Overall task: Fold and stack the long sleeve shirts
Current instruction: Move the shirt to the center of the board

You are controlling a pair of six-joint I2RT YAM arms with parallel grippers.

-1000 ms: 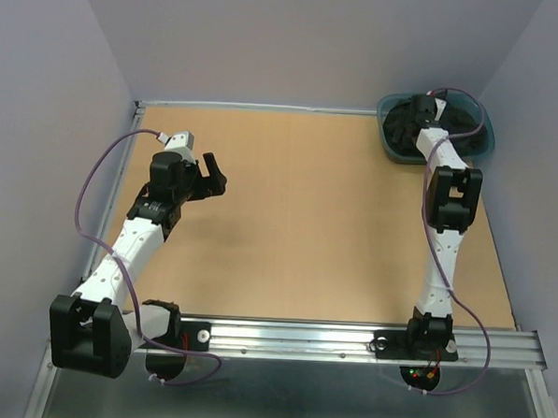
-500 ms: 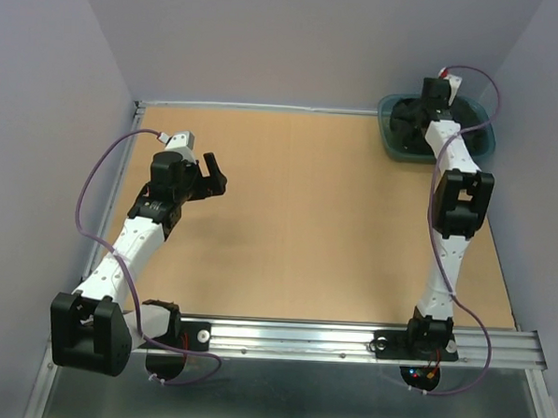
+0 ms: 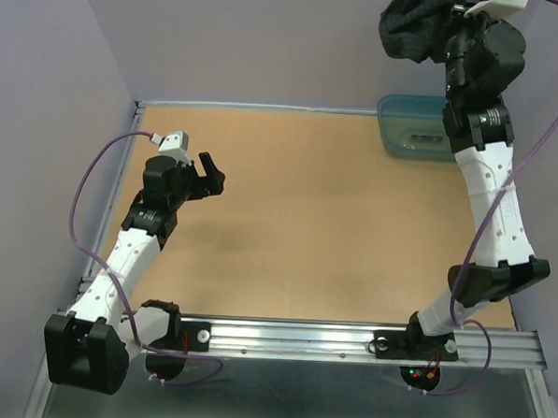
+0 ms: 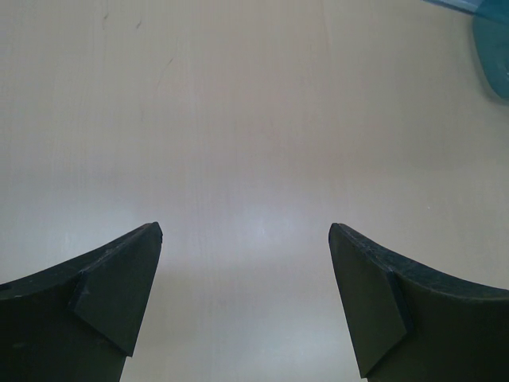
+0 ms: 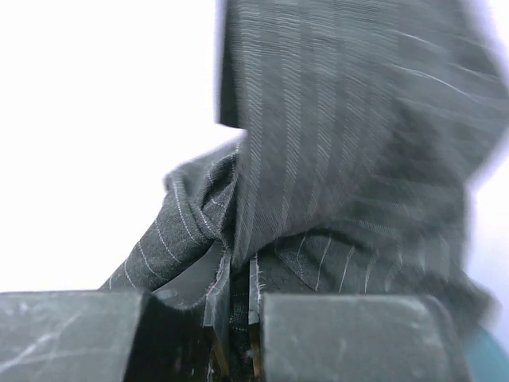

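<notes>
A black long sleeve shirt [image 3: 412, 27] with thin pale pinstripes hangs bunched high above the table's far right corner. My right gripper [image 3: 446, 32] is shut on a fold of it. In the right wrist view the two jaws [image 5: 238, 280] pinch the cloth between them, and the rest of the shirt [image 5: 350, 143] drapes in front of the camera. My left gripper [image 3: 211, 175] hovers over the left side of the table. It is open, and its fingers [image 4: 119, 286] stand wide apart over bare table with nothing between them.
A teal plastic tub [image 3: 415, 141] stands at the table's far right corner, below the lifted shirt; its corner [image 4: 493, 44] shows in the left wrist view. Purple walls close in the back and both sides. A metal rail [image 3: 347, 339] runs along the near edge.
The right gripper closed on the shirt inside the tub and rose steeply, lifting the shirt out and high above it. The left arm shifted only slightly.
</notes>
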